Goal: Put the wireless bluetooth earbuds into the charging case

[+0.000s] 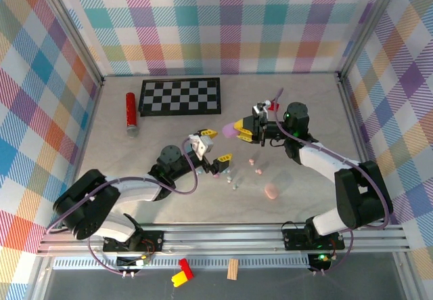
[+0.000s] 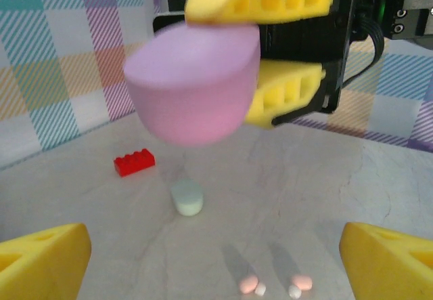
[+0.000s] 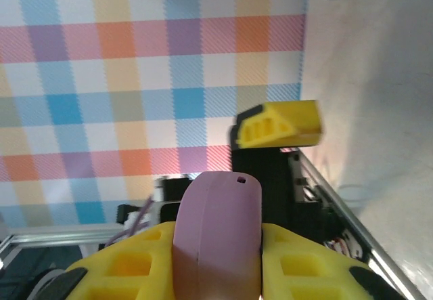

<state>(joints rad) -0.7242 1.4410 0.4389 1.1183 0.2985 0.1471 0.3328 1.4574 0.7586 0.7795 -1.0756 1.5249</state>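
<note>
Above the table, the left gripper is held with its yellow fingers wide apart and nothing between them. Facing it, the right gripper clamps a purple charging case in the air. Beneath lie a red brick, a pale green case and two pink earbuds, close together on the tabletop.

left arm stretched low and forward toward centre, wrist angled right. left gripper wide open, jaws well apart, nothing between them. right arm reaches in from the right, elbow bent, wrist pointing at the left gripper. right gripper clamped on purple case, one finger on each side, case held in the air.
</note>
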